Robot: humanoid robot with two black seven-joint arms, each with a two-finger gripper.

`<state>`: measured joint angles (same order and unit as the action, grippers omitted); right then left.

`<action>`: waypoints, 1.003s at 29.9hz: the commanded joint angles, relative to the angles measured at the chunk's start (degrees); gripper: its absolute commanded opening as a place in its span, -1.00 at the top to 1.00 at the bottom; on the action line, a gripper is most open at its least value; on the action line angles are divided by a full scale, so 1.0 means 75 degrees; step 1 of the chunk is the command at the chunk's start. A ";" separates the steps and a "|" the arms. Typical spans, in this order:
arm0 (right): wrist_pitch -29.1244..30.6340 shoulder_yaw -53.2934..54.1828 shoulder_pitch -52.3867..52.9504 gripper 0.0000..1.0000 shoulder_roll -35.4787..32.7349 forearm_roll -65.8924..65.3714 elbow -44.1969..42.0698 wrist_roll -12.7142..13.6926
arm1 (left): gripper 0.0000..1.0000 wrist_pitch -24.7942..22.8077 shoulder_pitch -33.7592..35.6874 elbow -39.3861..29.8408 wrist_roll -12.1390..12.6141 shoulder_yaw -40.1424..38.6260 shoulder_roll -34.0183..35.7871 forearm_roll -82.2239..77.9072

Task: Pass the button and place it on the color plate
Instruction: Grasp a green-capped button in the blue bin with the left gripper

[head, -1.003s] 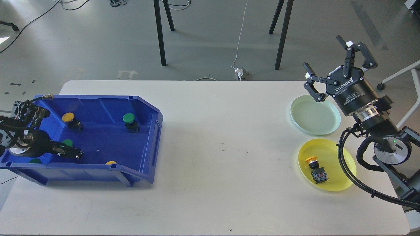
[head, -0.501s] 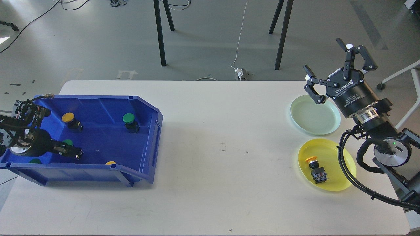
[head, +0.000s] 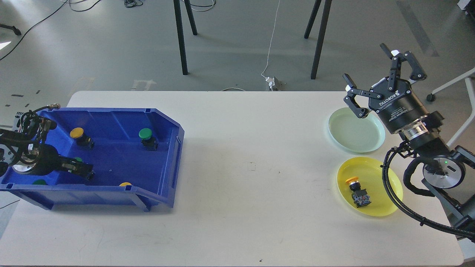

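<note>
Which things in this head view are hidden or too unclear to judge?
- Left gripper: dark and small inside the blue bin; open or shut cannot be told.
- Green button beside it: mostly covered by the gripper; grasp unclear.
- Yellow button and green button: half hidden by the bin's front wall.

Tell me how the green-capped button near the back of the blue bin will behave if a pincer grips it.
The green-capped button stands upright with a wide round cap over a smaller dark body, so it probably tips if nudged sideways. It looks rigid, unlikely to deform. The smooth cap may slip; the blockier body seems the safer grip.
</note>
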<state>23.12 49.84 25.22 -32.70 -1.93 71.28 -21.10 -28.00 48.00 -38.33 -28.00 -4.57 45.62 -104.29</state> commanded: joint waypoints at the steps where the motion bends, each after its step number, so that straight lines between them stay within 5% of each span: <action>1: -0.0001 0.0000 0.0000 -0.93 0.0000 0.0000 -0.0001 0.0000 | 0.32 0.0000 -0.0002 0.0012 0.0000 0.0035 -0.0001 -0.0016; 6: 0.0011 0.0000 0.0000 -0.93 0.0000 0.0000 -0.0001 -0.0011 | 0.73 0.0000 0.0010 0.0001 0.0000 0.0035 -0.0001 -0.0016; 15: -0.0001 0.0011 0.0000 -0.93 0.0000 0.0000 -0.0001 -0.0011 | 0.79 0.0000 0.0209 -0.0431 0.0000 -0.0094 0.0151 0.0019; 30: -0.0001 0.0011 0.0000 -0.93 -0.0023 0.0000 -0.0001 -0.0011 | 0.79 0.0000 0.0924 -0.4686 0.0000 -0.1123 0.2729 0.1810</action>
<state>23.11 49.93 25.19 -32.71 -1.93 71.28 -21.20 -28.00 54.84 -69.80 -28.00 -8.95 64.09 -94.65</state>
